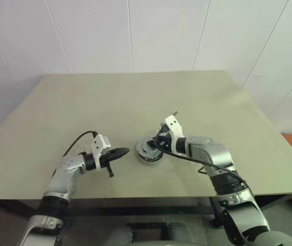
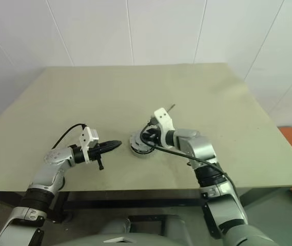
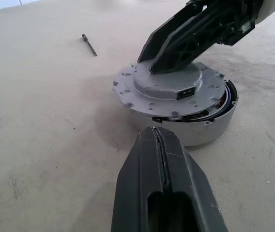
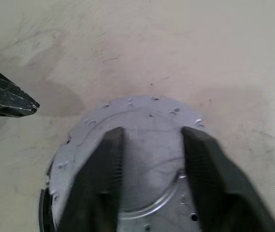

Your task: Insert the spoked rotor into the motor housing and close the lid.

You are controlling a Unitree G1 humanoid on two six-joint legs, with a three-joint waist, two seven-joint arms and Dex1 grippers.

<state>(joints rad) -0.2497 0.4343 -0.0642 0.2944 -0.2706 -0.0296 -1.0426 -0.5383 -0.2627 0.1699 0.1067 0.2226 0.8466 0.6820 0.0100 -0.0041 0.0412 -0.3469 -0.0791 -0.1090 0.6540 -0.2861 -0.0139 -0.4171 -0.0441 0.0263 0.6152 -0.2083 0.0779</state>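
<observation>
The motor housing is a round silver-grey puck near the table's front edge, at the middle. A flat grey lid lies on it slightly askew, and a sliver of copper winding shows in the gap. The spoked rotor is hidden. My right gripper reaches down from the right, open, with both fingertips resting on the lid's top. To the left of the housing my left gripper is shut and empty, its tip pointing at the housing wall a short way off.
A small dark pin lies on the table behind the housing. The tan table has bare room to the left, right and back. Its front edge runs close below both grippers.
</observation>
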